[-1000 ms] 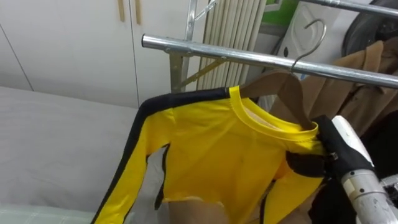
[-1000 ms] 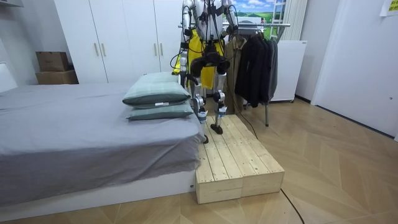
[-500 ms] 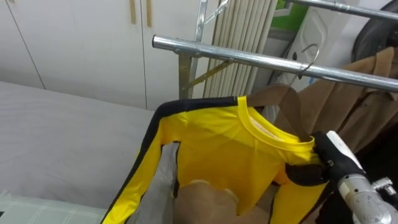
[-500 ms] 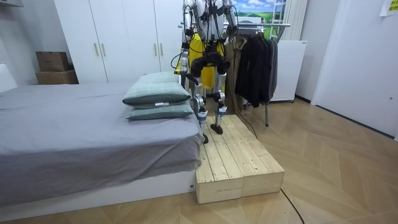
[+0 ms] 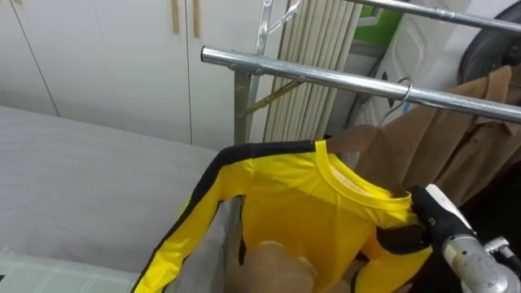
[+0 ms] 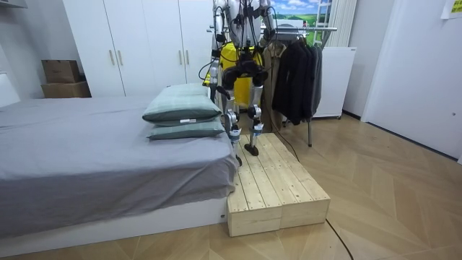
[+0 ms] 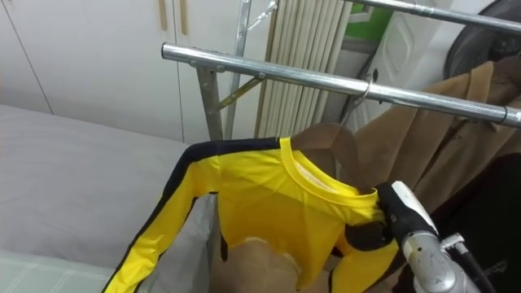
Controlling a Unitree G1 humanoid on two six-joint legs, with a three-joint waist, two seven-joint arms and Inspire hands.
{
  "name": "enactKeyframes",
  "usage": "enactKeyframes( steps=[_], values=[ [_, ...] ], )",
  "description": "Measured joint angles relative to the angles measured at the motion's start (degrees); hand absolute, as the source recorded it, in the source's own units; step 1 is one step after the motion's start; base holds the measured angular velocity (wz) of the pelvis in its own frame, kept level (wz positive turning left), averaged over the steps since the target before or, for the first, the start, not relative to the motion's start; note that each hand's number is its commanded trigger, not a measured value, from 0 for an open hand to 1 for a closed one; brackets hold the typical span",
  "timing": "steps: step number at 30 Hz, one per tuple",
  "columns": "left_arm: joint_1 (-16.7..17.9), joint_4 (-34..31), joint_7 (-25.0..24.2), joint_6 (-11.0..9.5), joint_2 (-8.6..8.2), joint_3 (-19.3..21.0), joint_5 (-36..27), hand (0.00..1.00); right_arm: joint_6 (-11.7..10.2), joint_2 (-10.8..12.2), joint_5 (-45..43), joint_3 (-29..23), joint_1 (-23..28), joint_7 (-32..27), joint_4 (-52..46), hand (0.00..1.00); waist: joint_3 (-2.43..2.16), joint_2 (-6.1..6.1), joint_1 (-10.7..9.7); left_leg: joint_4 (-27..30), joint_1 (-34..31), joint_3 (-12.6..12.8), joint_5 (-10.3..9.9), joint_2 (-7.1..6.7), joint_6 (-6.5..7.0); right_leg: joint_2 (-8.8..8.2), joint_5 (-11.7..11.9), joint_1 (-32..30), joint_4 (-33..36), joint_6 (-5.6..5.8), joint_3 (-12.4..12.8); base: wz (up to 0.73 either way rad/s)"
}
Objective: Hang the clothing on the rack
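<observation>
A yellow shirt (image 5: 301,203) with a black stripe along its sleeve hangs on a wooden hanger (image 5: 362,140). The hanger's metal hook (image 5: 404,89) sits on the steel rail (image 5: 309,73) of the clothes rack. My right hand (image 5: 427,218) comes in from the lower right, its dark fingers curled round the shirt's right shoulder at the hanger's end. The same hand (image 7: 389,221) and shirt (image 7: 269,195) appear in the right eye view. In the room view I stand on a wooden platform (image 6: 278,191) facing the rack, with the shirt (image 6: 229,54) in front of me. My left hand (image 6: 209,74) hangs low beside the sleeve.
A tan coat (image 5: 472,122) hangs further right on the rail, and dark garments (image 6: 296,79) hang beyond it. The grey bed (image 6: 86,152) with pillows (image 6: 180,108) lies to my left. White wardrobe doors (image 5: 98,57) stand behind the rack.
The hanger's hook has come down from above the rail onto it, and the shirt has dropped with it. My right hand keeps its hold. The head view has shifted slightly.
</observation>
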Motion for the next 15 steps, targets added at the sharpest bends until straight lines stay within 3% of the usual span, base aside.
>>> enactKeyframes(
  steps=[15],
  values=[
    [0.0,-0.5,0.0,0.0,0.04,2.2,1.1,0.0,-1.7,0.0,-1.9,-2.3,-0.7,-0.2,4.6,1.0,0.33,-0.51,0.2,-0.1,0.5,-1.0,0.0,0.08,-0.06,0.0,-0.1,1.0,-0.4,-0.2,-0.7,0.03]
  ],
)
